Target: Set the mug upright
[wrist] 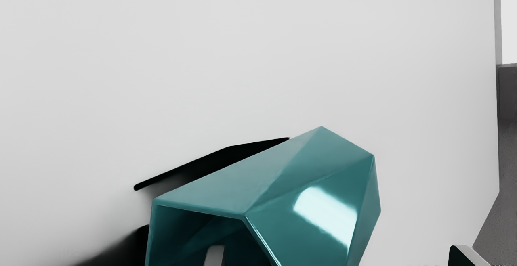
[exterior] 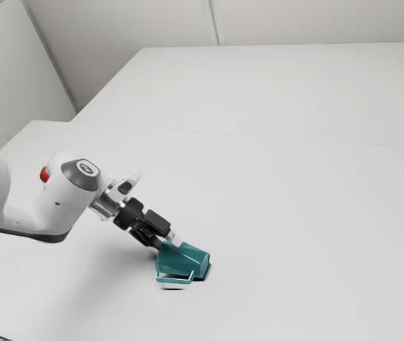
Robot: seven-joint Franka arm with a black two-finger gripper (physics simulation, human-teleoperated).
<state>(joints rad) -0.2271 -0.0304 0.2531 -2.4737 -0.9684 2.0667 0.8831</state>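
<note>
Gripper (exterior: pixel 166 242) observed spread at the mug (exterior: pixel 185 260), which is tipped on its side on the counter (exterior: pixel 294 234); one fingertip is seen at the mug's mouth, the other outside.

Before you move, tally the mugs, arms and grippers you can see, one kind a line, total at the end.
Teal mug: 1
White arm: 1
Black gripper: 1
Total: 3
</note>
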